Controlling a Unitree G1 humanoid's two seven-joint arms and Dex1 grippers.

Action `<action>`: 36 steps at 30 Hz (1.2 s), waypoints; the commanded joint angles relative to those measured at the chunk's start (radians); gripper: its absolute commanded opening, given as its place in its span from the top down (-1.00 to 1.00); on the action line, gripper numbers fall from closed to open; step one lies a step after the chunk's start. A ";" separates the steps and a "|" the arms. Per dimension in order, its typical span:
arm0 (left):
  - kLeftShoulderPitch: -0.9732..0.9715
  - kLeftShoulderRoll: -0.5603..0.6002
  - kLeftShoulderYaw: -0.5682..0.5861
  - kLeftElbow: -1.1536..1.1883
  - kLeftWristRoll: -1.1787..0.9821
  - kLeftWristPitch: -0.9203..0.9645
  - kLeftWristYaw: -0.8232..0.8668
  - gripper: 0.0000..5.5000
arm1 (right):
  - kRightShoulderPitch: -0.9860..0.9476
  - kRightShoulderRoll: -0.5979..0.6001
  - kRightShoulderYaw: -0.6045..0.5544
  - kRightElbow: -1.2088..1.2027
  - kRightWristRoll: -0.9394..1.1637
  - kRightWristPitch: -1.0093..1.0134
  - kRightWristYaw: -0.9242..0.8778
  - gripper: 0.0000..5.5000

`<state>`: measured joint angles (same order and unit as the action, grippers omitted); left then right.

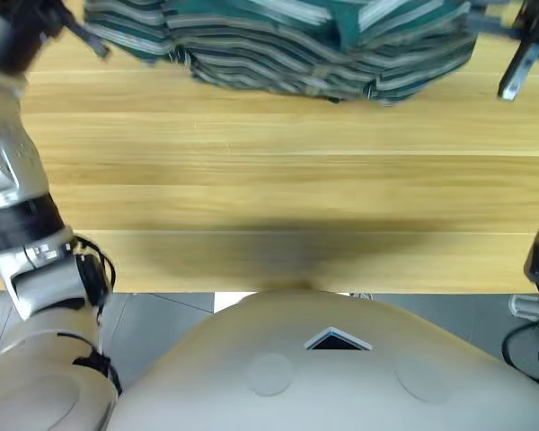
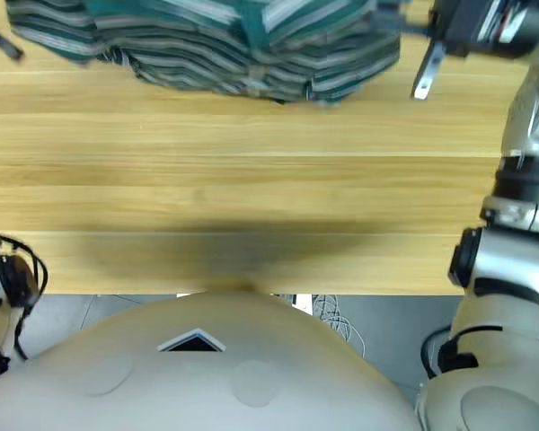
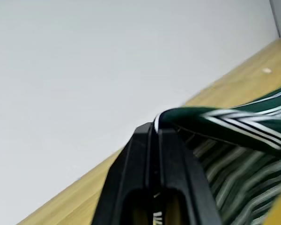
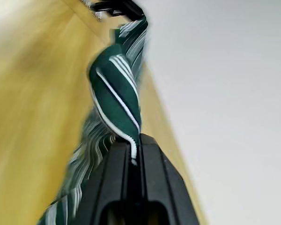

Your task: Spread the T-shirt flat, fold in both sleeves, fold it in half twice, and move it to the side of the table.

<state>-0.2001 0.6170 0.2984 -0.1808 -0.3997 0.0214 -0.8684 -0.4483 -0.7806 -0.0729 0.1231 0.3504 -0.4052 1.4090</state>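
Stage: spreading, not completed. The striped green T-shirt [image 1: 287,45] is bunched in rumpled layers along the top edge of the frame, over the far part of the wooden table [image 1: 269,180]. Left gripper [image 3: 154,131] is pinched together on a shirt edge. Right gripper [image 4: 135,140] is likewise clamped on twisted fabric. Judged outstanding: flattening, both sleeve folds, two halvings, transfer to the table side

left arm [image 1: 20,175]: silver-white, black joints | cable [image 1: 106,268]: black | left pincer [image 3: 154,133]: black
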 commanded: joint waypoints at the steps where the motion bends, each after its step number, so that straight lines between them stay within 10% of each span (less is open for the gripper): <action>1: 0.166 0.021 -0.017 -0.113 0.010 -0.063 -0.060 1.00 | 0.097 -0.053 -0.009 -0.101 0.024 -0.009 0.022 0.99; 12: -0.680 0.014 0.018 0.351 -0.003 0.179 0.374 1.00 | -0.640 0.136 -0.012 0.318 -0.161 0.154 -0.544 0.99; 18: -1.215 -0.030 -0.155 1.169 0.262 0.074 0.487 1.00 | -1.076 0.251 0.115 0.972 -0.419 0.219 -0.845 0.99; 36: -1.429 -0.146 -0.211 1.537 0.492 -0.010 0.670 1.00 | -1.175 0.412 0.087 1.251 -0.571 0.322 -1.117 0.99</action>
<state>-1.6369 0.4777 0.0914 1.3430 0.0740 0.0157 -0.1854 -1.6598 -0.3876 0.0139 1.3626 -0.2049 -0.0935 0.2684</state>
